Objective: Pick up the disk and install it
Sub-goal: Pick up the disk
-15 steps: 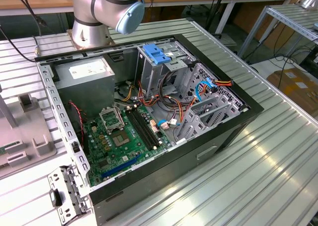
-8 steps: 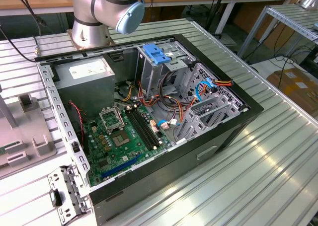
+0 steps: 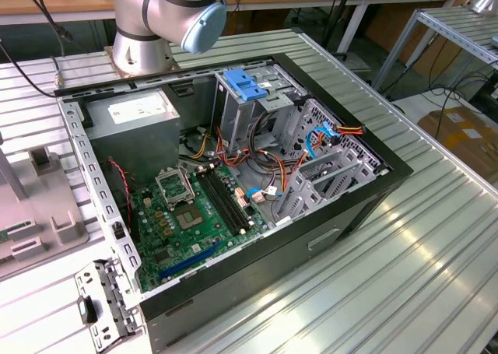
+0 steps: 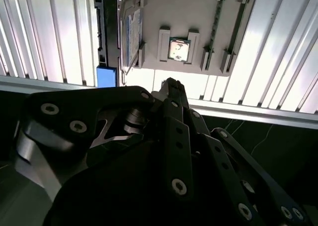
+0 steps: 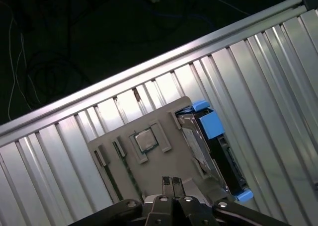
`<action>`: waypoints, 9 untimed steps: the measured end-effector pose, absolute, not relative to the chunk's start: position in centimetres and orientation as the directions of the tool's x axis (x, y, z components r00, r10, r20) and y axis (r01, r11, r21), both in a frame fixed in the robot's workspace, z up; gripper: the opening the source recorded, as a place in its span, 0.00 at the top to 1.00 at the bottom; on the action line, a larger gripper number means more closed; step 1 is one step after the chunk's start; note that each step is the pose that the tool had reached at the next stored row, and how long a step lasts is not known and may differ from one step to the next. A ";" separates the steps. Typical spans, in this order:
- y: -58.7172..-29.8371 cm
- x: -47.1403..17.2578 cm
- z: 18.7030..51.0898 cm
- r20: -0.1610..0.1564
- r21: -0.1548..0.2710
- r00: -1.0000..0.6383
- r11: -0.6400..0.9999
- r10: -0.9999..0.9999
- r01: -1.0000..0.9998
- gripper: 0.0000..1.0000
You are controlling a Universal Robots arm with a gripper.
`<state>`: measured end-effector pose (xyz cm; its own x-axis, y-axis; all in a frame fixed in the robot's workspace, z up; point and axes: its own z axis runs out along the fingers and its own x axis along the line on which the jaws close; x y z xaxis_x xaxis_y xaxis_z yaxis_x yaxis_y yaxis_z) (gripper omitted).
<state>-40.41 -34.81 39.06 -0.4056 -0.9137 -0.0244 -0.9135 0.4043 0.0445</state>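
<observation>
Your jaws are pressed together with nothing between them. They hang above the flat grey plastic fixture plate (image 5: 124, 161), over the side of it that lies nearest the edge of the ribbed aluminium desk (image 5: 263, 72).

The disk (image 5: 213, 151), a flat silver-metal hard drive with blue plastic side rails, stands on its edge in a slot along one side of that fixture plate. It is apart from the jaws and untouched. A small square silver processor chip (image 5: 146, 140) sits in a pocket near the middle of the fixture plate, between the disk and the plate's far side.

In the exterior view, the open black computer case (image 3: 327, 214) lies on the desk to the exterior view's right of the fixture plate, with its green motherboard (image 3: 187, 222) exposed.
</observation>
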 end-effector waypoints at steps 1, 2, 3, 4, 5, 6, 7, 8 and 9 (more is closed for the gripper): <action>-34.8 -40.4 39.1 -0.024 0.044 -0.396 0.395 -0.918 -0.918 0.89; -34.8 -40.4 39.1 -0.025 0.044 -0.389 0.388 -0.921 -0.921 0.89; -34.8 -40.4 39.1 -0.025 0.044 -0.379 0.378 -0.925 -0.925 0.89; -34.8 -40.4 39.1 -0.024 0.044 -0.372 0.370 -0.928 -0.928 0.89; -34.8 -40.4 39.1 -0.024 0.044 -0.362 0.361 -0.932 -0.932 0.89; -34.8 -40.4 39.1 -0.024 0.044 -0.354 0.352 -0.935 -0.935 0.89; -34.8 -40.4 39.1 -0.025 0.044 -0.344 0.342 -0.939 -0.938 0.89; -34.8 -40.4 39.1 -0.024 0.044 -0.336 0.335 -0.941 -0.941 0.89; -34.8 -40.4 39.1 -0.024 0.044 -0.327 0.326 -0.945 -0.944 0.89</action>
<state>-40.40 -34.81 39.06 -0.3271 -0.9447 -0.0245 -0.9444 0.3259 0.0445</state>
